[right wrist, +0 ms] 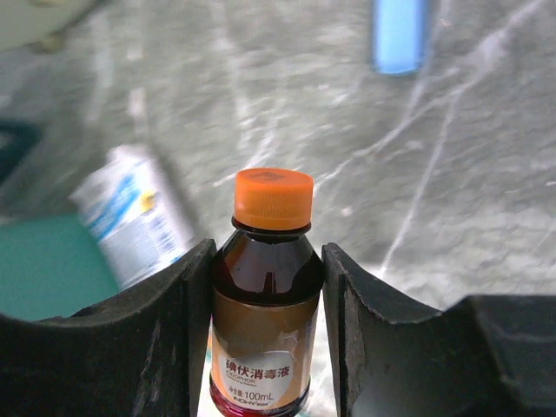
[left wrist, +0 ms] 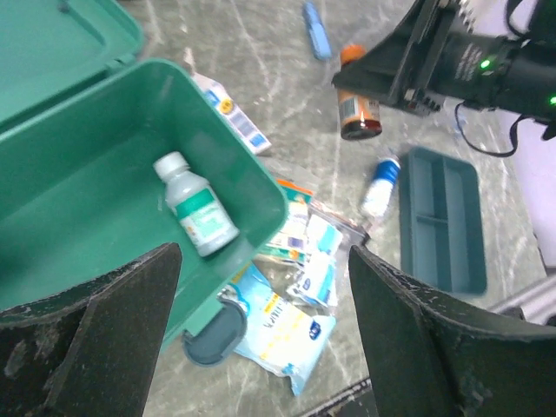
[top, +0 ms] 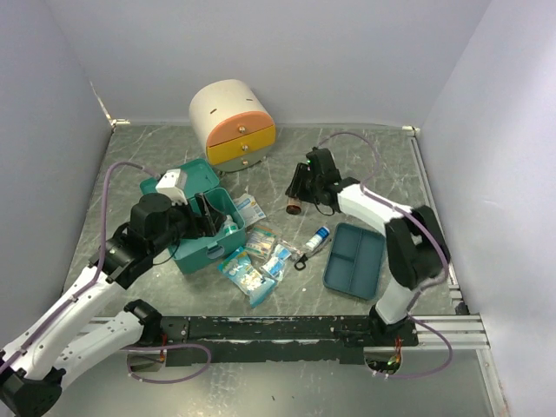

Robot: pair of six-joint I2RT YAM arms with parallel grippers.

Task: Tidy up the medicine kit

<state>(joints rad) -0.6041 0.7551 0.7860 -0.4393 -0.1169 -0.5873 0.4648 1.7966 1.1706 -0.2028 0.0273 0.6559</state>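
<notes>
So the medicine kit (top: 198, 228) sits left of the middle of the table (top: 382, 165), lid flipped open toward the back. The left claw (left wrist: 262, 252) hangs right over the open box, fingers spread wide apart, nothing between them. From the left wrist view there's one small white-capped bottle (left wrist: 196, 214) with a green label lying on its side on the bottom of the kit.

Just right of the kit there's a white and blue carton (top: 251, 208) lying flat, and in front of it a messy pile of blue and white packets (top: 254, 263), some overlapping. A bit further right is a white tube (top: 317, 239) with a blue cap.

Behind all that, a cream cabinet (top: 231, 123) with orange and yellow drawers stands against the back wall.

The right claw (right wrist: 269, 252) is out past the middle, clamped on a brown bottle (right wrist: 263, 304) with an orange cap, both fingers pressed on its sides, bottle tilted with its base toward the front. Can't tell if it's touching the table.

Far right, near the right arm, a dark blue divided tray (top: 354, 259) lies flat.
</notes>
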